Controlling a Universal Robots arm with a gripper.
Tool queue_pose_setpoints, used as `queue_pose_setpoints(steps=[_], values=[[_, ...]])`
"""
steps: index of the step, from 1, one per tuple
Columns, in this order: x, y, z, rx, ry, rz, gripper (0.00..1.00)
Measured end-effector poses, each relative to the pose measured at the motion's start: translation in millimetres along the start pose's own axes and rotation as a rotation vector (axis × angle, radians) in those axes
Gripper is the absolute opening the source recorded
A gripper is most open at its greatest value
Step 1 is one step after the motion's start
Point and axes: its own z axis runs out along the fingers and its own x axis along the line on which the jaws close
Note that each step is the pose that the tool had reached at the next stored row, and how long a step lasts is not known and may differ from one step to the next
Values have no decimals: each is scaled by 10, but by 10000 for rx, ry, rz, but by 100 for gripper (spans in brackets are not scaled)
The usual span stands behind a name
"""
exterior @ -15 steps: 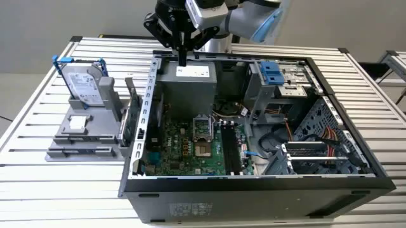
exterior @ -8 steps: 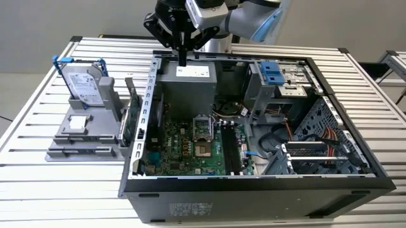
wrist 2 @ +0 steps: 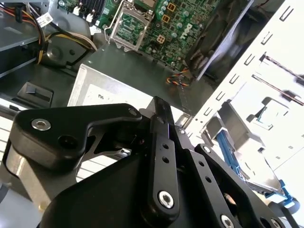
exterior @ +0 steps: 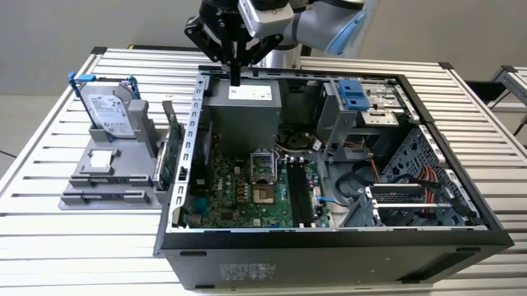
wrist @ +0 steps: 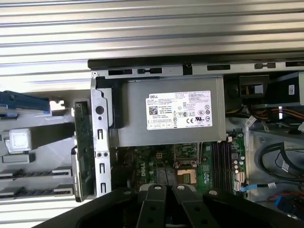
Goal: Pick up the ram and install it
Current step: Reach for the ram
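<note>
Two low slots in the grey holder [exterior: 123, 198] each carry a dark strip. I judge the ram [wrist: 33, 174] to be one of these, though I cannot be sure. The holder sits on the tabletop [exterior: 49, 246] just beside the computer case [exterior: 329, 250]. It keeps its parts on edge, probably so that they can be pinched from above. A hard drive [exterior: 107, 110] leans in it, and a green board [exterior: 170, 157] stands next to the case wall.

The case lies on its side with the open face up, so the memory slots [exterior: 298, 194] face upward.

The end effector [exterior: 236, 79] hangs above the power supply [exterior: 243, 117] at the case's rear. Its fingers are drawn narrow to one tip, with nothing visibly between them.

A white label [wrist: 178, 110] on the power supply carries a barcode, rows of print and approval marks.
</note>
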Motion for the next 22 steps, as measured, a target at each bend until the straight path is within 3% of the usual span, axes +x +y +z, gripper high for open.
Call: queue_pose_setpoints(steps=[22], values=[[286,-20,-6,-1,0,0,0]])
